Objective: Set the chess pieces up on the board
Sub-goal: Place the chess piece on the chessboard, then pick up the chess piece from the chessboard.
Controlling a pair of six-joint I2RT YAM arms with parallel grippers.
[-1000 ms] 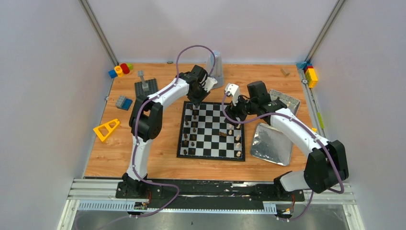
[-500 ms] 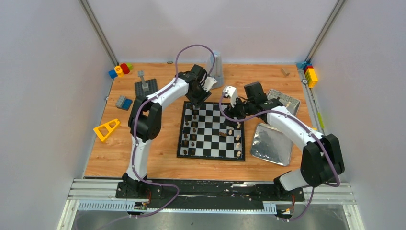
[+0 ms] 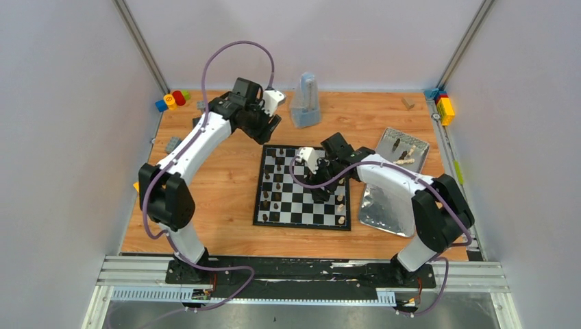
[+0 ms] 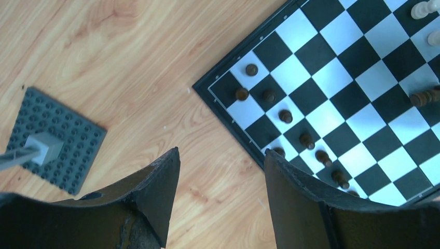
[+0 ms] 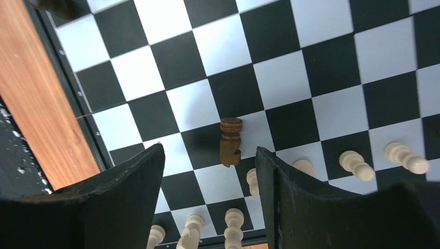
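Observation:
The black-and-white board (image 3: 294, 218) lies mid-table. Dark chess pieces (image 3: 275, 185) stand along its left side, seen as a diagonal row of dark pieces (image 4: 285, 116) in the left wrist view. Pale pieces (image 3: 340, 208) stand along its right edge. One dark piece (image 5: 230, 141) lies on its side on the board, just ahead of my right gripper (image 5: 207, 149), which hangs open over the board (image 5: 280, 78) with pale pieces (image 5: 234, 228) under it. My left gripper (image 4: 222, 153) is open and empty above bare wood beside the board's (image 4: 332, 72) corner. From above, the left gripper (image 3: 267, 129) is off the far-left corner, the right gripper (image 3: 320, 190) above the right half.
A studded metal tray (image 3: 410, 139) holding a few pale pieces and a foil tray (image 3: 389, 205) sit right of the board. A translucent container (image 3: 305, 101) stands at the back. A grey baseplate (image 4: 52, 140) lies left. Coloured blocks (image 3: 171, 99) and more blocks (image 3: 444, 106) sit in the far corners.
My left gripper opened and drew back up and left off the board's far-left corner. My right arm came down over the fallen dark piece.

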